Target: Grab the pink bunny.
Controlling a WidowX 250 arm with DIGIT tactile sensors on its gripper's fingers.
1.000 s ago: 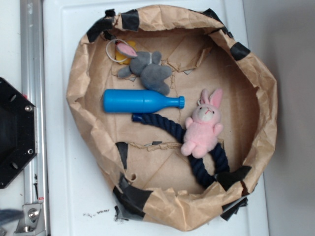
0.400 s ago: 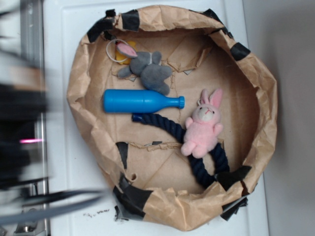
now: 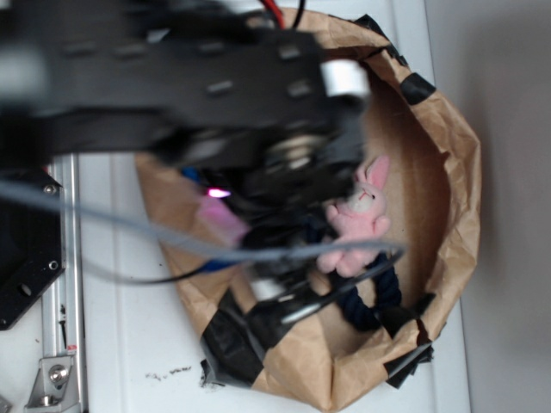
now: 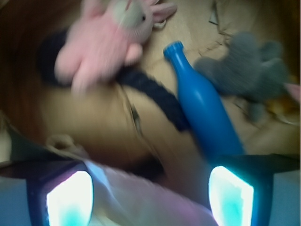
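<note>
The pink bunny [image 3: 357, 219] lies on a dark blue rope [image 3: 379, 297] at the right of a brown paper basket [image 3: 452, 172]. It has a light pink body, a whitish face and two pink ears. My blurred black arm covers the basket's left and middle. My gripper [image 3: 280, 297] hangs over the basket, left of the bunny and apart from it. In the wrist view the bunny [image 4: 101, 40] is at the top left, well ahead of my gripper [image 4: 150, 197]. The jaws stand wide open with nothing between them.
A blue bottle [image 4: 204, 110] lies behind the rope [image 4: 155, 96], and a grey plush bunny [image 4: 249, 70] lies beyond it. The basket's paper walls rise all round. A metal rail [image 3: 65, 258] and a black mount [image 3: 26, 258] stand left of it.
My arm has swept in from the left and now covers the basket's left and middle. The bunny, rope and bottle have not moved.
</note>
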